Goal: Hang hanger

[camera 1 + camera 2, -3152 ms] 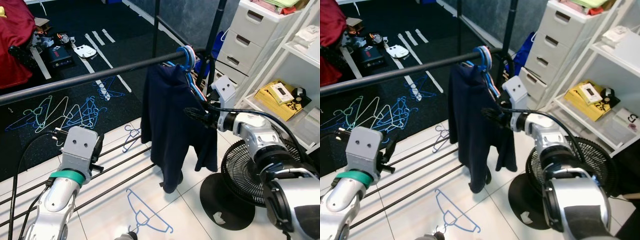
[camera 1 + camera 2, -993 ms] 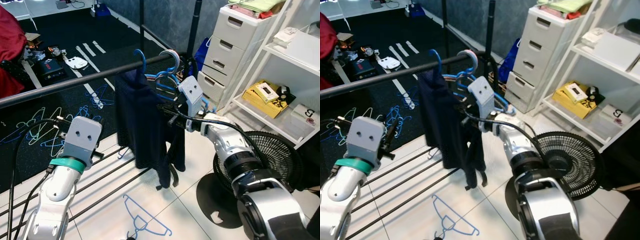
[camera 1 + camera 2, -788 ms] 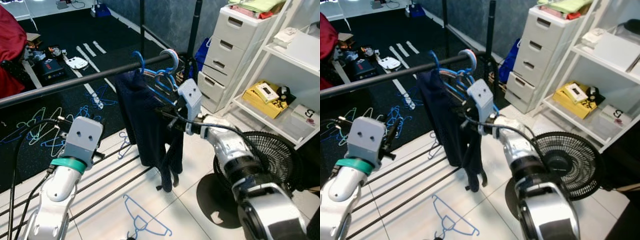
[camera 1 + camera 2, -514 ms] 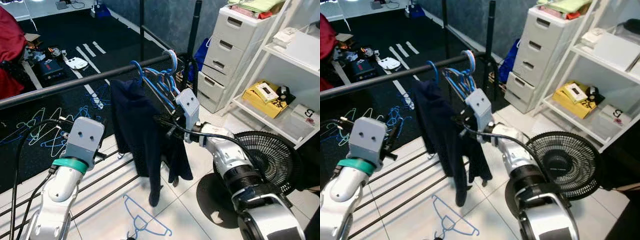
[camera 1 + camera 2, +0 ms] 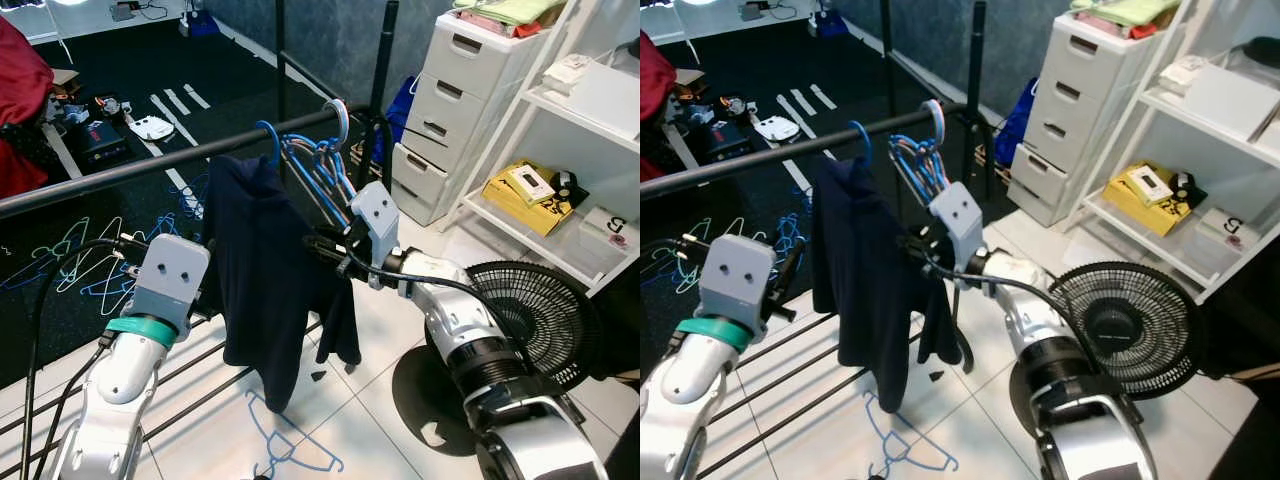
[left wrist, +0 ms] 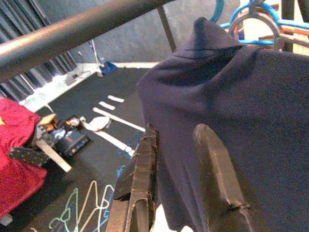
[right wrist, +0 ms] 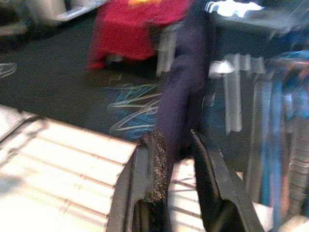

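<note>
A navy garment (image 5: 265,285) hangs from a blue hanger whose hook (image 5: 266,138) sits over the black rail (image 5: 120,170). A bunch of bare blue hangers (image 5: 320,165) hangs on the rail to its right. My right gripper (image 5: 318,243) reaches in from the right at the garment's shoulder edge. In the right wrist view the dark cloth (image 7: 186,96) runs down between the fingers of the right gripper (image 7: 175,137), which are shut on it. My left gripper (image 6: 177,130) is open, level with the garment's left side (image 6: 241,111), and its fingers (image 5: 790,268) hold nothing.
A black floor fan (image 5: 530,320) stands close on the right, with white drawers (image 5: 465,90) and a white shelf (image 5: 560,215) behind it. One blue hanger (image 5: 290,445) lies on the tiles under the garment. More hangers (image 5: 70,250) lie on the dark carpet. The rack's lower bars (image 5: 190,395) run past my left arm.
My right gripper has drawn the navy garment and its hanger left along the rail, away from the bunch of bare hangers. The cloth has swung and spread. The left arm has barely moved.
</note>
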Robot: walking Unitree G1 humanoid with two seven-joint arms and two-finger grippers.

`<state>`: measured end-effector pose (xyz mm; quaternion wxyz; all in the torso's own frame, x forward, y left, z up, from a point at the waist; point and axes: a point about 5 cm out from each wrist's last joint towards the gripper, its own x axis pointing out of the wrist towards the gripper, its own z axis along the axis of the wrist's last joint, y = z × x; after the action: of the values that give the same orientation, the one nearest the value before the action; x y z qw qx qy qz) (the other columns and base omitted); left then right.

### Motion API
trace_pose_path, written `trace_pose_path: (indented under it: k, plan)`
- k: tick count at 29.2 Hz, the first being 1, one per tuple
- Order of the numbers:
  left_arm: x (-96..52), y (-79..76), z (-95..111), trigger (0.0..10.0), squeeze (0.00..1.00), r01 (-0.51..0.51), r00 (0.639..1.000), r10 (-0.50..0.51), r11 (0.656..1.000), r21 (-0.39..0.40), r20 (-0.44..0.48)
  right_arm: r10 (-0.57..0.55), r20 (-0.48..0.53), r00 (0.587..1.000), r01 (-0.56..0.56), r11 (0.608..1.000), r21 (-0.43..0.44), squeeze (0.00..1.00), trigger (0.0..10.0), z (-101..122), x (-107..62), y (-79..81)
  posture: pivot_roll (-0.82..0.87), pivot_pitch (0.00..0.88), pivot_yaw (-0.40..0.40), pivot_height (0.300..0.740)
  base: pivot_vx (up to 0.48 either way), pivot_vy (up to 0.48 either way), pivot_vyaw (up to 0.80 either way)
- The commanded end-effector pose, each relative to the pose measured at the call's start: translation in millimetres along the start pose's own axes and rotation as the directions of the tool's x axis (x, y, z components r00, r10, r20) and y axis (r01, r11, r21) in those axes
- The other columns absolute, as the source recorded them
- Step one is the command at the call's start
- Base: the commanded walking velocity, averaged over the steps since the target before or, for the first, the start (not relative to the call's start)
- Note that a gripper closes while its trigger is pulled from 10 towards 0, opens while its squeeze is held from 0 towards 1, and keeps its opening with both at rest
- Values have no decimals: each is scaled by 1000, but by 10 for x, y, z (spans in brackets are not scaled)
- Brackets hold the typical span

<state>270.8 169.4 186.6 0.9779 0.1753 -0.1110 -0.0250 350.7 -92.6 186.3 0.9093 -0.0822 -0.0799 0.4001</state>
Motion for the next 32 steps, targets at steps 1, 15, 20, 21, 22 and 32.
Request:
trace_pose_path:
  k: [1, 15, 20, 21, 22, 32]
  plan:
    - [-3, -3, 83, 10000, 0, 2, 1000, -2, 1000, -19, 21, -12, 79, 997, 10, 1000, 27, 0, 10000, 95, -81, 207, 54, 66, 72, 740, 0, 0, 0]
    - [34, -54, 66, 10000, 408, 41, 999, -41, 999, -32, 11, -59, 62, 996, 44, 975, 218, 0, 10000, -78, -473, 897, 12, 78, 94, 740, 0, 0, 0]
    - [46, -74, 76, 9608, 0, 44, 999, -44, 998, -49, 12, -131, 54, 990, 118, 973, 198, 0, 10000, -70, -464, 800, 18, 76, 91, 740, 0, 0, 0]
    - [45, -73, 82, 0, 0, 39, 999, -39, 998, -58, 14, -179, 60, 982, 166, 971, 175, 0, 10000, -24, -456, 717, 19, 75, 90, 740, 0, 0, 0]
    - [45, -66, 79, 0, 0, 34, 999, -34, 997, -64, 8, -232, 69, 970, 224, 969, 109, 0, 10000, 75, -467, 612, 13, 78, 92, 740, 0, 0, 0]
    - [85, -49, -41, 10000, 0, -12, 998, 7, 997, -82, -64, -297, 97, 950, 302, 952, -47, 0, 10000, 339, -219, -37, 21, 69, 91, 740, 0, 0, 0]
